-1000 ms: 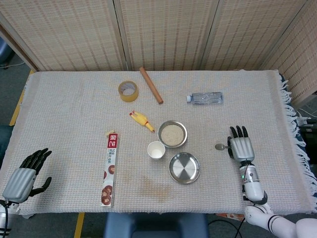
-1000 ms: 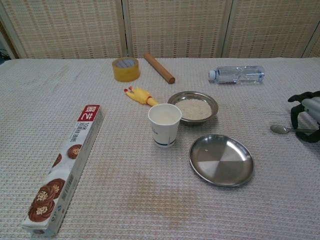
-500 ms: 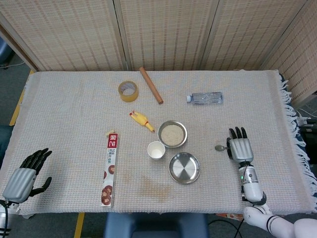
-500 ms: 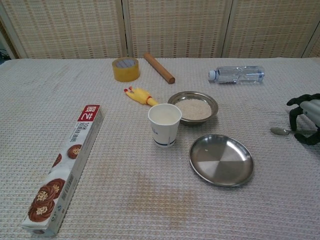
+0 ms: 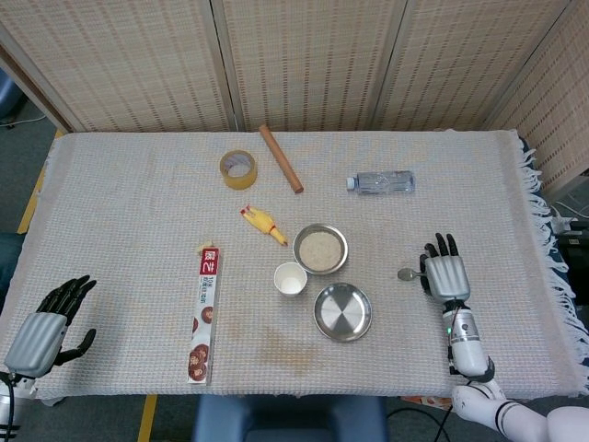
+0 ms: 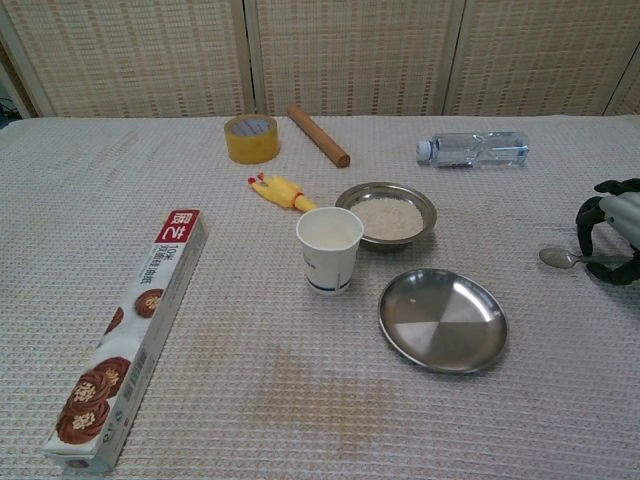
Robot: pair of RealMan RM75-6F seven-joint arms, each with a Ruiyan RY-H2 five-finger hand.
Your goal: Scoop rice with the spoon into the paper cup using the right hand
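The metal spoon [image 5: 405, 273] [image 6: 556, 258] lies flat on the cloth at the right, bowl pointing left. My right hand [image 5: 444, 274] [image 6: 612, 228] arches over its handle, fingertips down on either side; a firm grip does not show. The steel bowl of rice [image 5: 320, 248] [image 6: 388, 214] sits mid-table, with the white paper cup [image 5: 291, 278] [image 6: 329, 248] upright just to its front left. My left hand [image 5: 43, 324] hovers over the near left corner, fingers apart and holding nothing.
An empty steel plate [image 5: 342, 311] [image 6: 442, 319] lies between the cup and the spoon. A water bottle [image 5: 381, 182], wooden rolling pin [image 5: 280, 157], tape roll [image 5: 237, 169], yellow toy chicken [image 5: 262, 222] and long wrap box [image 5: 204, 311] lie further off.
My right hand and the spoon have shifted slightly to the left together, and the fingers have curled more tightly over the handle. The left hand has not moved.
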